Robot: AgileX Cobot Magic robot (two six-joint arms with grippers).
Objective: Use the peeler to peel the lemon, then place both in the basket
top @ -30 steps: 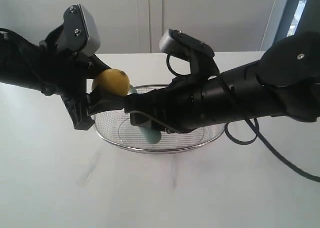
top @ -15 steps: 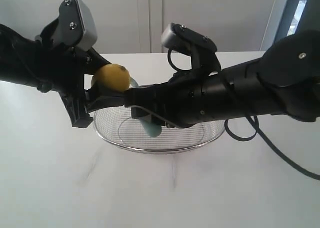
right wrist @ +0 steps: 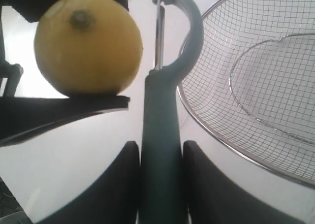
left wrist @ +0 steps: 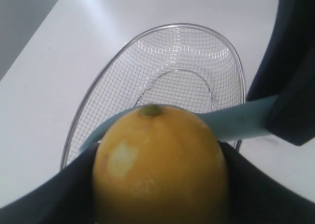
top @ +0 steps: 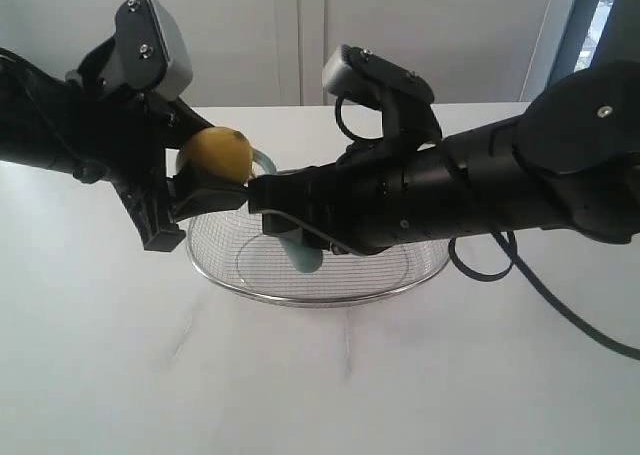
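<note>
In the exterior view, your left gripper (top: 205,163) has its jaws clenched on the lemon (top: 216,152), up over the edge of the basket (top: 320,299). Your right gripper (top: 280,211) grasps the peeler (top: 303,260). Neither one lies in the basket on the desk (top: 100,355) yet.

In the left wrist view, the lemon looks almost all yellow skin. One pale patch may just be glare.

In the right wrist view, the blade sits just beside the lemon. You cannot tell if it touches. I think the peeling is barely begun, and both things have yet to go in.

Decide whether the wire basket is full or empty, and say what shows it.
Empty, as far as shows: the basket is bare mesh in both wrist views; the lemon and peeler are held in the air.
</note>
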